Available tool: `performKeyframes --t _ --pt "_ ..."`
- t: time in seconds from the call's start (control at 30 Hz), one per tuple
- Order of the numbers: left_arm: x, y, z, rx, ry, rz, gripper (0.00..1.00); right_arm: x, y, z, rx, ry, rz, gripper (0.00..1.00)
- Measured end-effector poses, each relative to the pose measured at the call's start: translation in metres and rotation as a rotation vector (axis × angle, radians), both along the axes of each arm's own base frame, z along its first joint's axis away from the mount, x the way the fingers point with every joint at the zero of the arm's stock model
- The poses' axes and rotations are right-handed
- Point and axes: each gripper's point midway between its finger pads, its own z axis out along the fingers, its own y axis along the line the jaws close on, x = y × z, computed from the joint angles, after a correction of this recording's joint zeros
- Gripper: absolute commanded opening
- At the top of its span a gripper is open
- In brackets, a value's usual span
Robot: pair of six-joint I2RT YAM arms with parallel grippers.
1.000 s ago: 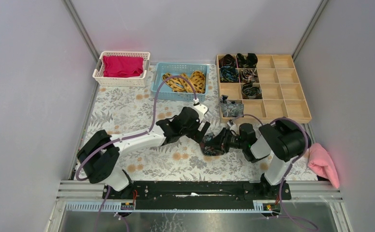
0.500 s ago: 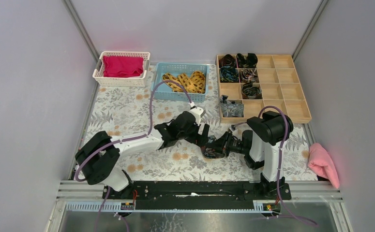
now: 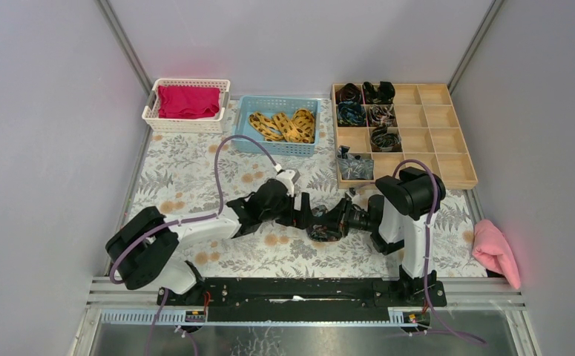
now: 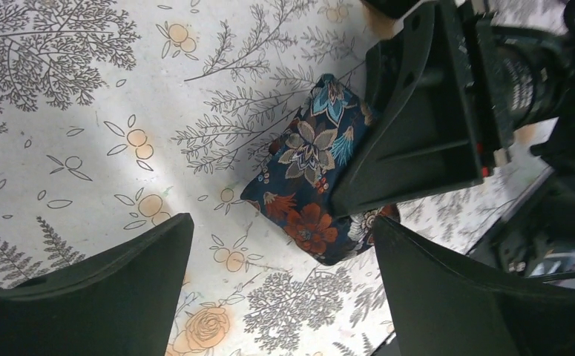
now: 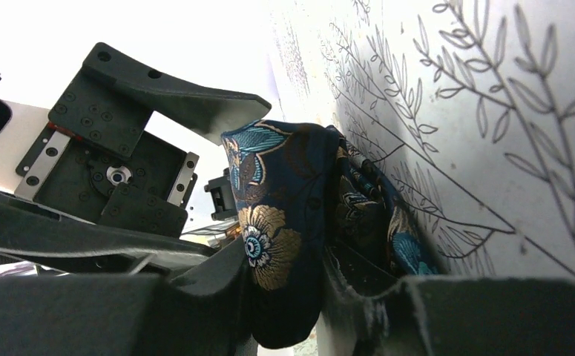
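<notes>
Starting at the near edge, the two arm bases sit at 7 and 5 o'clock of the overhead view, and both arms reach inward to meet just past the middle of the flowered table cover (image 3: 188, 174).

The right gripper (image 3: 332, 222) comes in from 3 o'clock, lying low and nearly flat to the table. Its jaws are clenched on the floral bundle (image 4: 308, 185), a folded piece of dark blue fabric with orange, teal and cream blossoms. The right wrist view shows the cloth pinched between the two black fingers, with its folded edge bulging out past them. The bundle rests on the table cover roughly at the centre, a little toward 5 o'clock.

The left gripper (image 3: 303, 211) faces it from 9 o'clock. Its jaws are released and spread wide. In its own wrist view the fingertips stand either side of the bundle without touching it, and one right finger presses on the cloth from the 2 o'clock side.

Out at 4 o'clock, beyond the edge of the cover, lies a pink cloth (image 3: 494, 251).

Along the far edge:
- At 11 o'clock, a white basket (image 3: 150, 111) holds red fabric.
- At 12 o'clock, a blue basket (image 3: 241, 132) holds yellow patterned ties.
- At 1 o'clock, a wooden divided tray (image 3: 447, 141) has dark rolled pieces in several of its left-hand compartments.
</notes>
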Motion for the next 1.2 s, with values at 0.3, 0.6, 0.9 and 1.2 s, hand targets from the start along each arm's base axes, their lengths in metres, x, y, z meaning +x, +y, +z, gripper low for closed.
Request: performKeyframes --t 0.3,0.6,0.9,1.2 --pt "0.004 -0.012 0.007 -0.242 0.129 0.107 0.99 0.007 0.004 0.002 0.012 -0.004 -0.001 0.1" --pt "-0.002 -0.008 -0.012 -0.306 0.264 0.162 0.99 0.015 0.008 0.003 0.016 -0.008 -0.018 0.1" --pt "-0.002 -0.024 -0.006 -0.409 0.332 0.161 0.99 0.019 0.011 0.005 0.014 -0.004 -0.044 0.1" --pt "-0.002 -0.03 -0.01 -0.499 0.402 0.168 0.99 0.021 0.022 0.009 -0.001 -0.026 -0.06 0.1"
